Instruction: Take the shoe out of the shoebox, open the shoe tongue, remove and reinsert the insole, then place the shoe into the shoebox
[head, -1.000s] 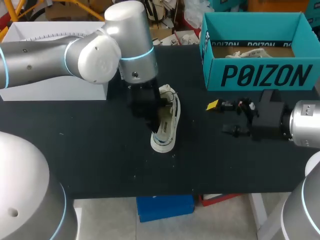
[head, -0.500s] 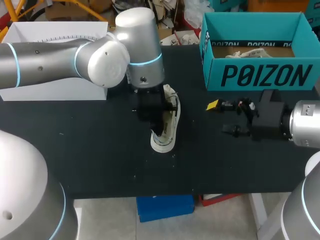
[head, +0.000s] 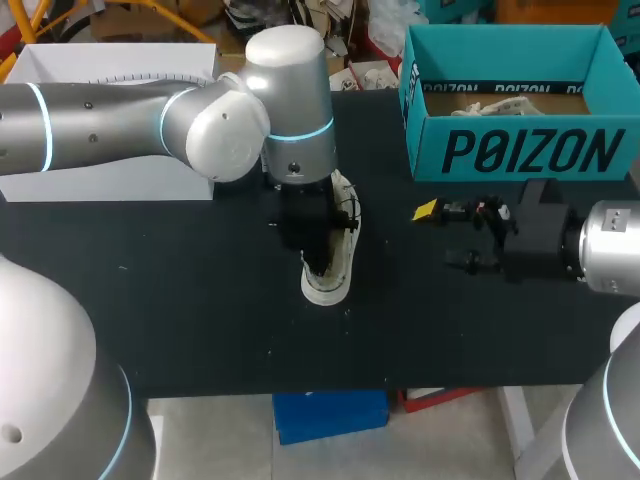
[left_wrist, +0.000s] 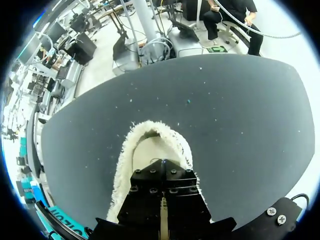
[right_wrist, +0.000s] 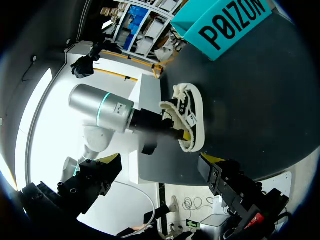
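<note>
Shoe (head: 330, 285): white, out of its box, on its sole near the middle of the black table (head: 200, 300), toe toward 12 o'clock and heel toward 6.
Left gripper (head: 312, 245): it comes down from above into the shoe's opening; from where I stand I cannot tell whether it grips anything.
Right gripper (head: 438, 235): at 3 o'clock from the shoe and well apart from it, spread wide with nothing in it.
Shoebox (head: 520, 150): teal and open-topped, at 2 o'clock from the shoe, by the table's far edge.
White box (head: 100, 70): at 10 o'clock from the shoe, behind the left arm.
</note>
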